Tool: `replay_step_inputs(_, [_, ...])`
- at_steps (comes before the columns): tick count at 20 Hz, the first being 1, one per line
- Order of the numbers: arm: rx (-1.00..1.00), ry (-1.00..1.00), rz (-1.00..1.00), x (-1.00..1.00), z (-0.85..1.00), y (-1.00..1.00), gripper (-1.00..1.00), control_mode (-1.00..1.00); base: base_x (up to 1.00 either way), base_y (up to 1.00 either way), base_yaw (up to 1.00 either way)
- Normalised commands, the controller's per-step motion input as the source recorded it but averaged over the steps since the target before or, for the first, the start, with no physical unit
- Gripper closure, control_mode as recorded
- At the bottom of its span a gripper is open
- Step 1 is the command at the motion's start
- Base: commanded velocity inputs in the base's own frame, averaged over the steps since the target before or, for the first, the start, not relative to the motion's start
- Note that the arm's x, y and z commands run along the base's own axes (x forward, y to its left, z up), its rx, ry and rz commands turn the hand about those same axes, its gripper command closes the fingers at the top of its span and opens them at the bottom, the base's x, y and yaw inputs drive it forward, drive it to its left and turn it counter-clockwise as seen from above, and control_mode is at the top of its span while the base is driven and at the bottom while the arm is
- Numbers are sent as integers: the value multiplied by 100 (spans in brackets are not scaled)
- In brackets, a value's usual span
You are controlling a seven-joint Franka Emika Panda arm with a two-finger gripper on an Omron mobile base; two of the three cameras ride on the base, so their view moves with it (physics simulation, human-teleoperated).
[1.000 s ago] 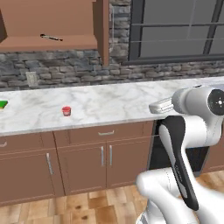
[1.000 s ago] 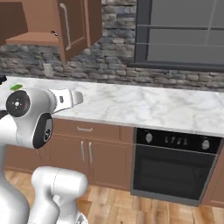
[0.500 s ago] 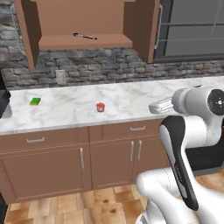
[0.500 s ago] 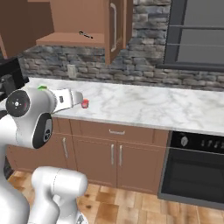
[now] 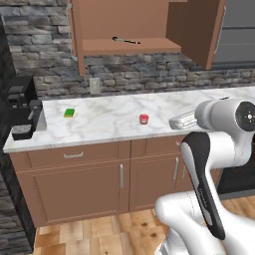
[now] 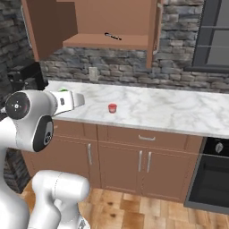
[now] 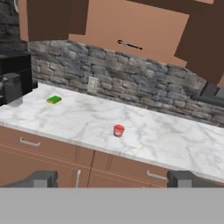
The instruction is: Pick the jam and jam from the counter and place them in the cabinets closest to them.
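Note:
A small squat red jam jar stands alone on the white marble counter, about midway between front edge and stone wall. Above it hangs the reddish-brown wall cabinet with both doors swung open and a wooden shelf board. My gripper is held level in front of the counter, well short of the jar. It is open, its dark fingertips wide apart with nothing between them.
A black coffee machine stands at the counter's left end, with a green sponge beside it. A thin dark item lies on the cabinet shelf. An oven sits below the counter at right.
The whole picture has shifted: the base has driven left along the counter, bringing the open cabinet, sponge and coffee machine into view. The jam has not moved. The gripper stays open.

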Motion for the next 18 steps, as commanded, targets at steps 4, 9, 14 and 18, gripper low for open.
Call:
replay_step_inputs(4, [0, 0, 0, 0, 0, 0, -100, 100, -17, 31, 0])
replay_step_inputs(9, [0, 0, 0, 0, 0, 0, -100, 100, 0, 0, 0])
replay_step_inputs(14, [0, 0, 0, 0, 0, 0, -100, 100, 0, 0, 0])
replay_step_inputs(18, [0, 0, 0, 0, 0, 0, -100, 100, 8, -5, 0])
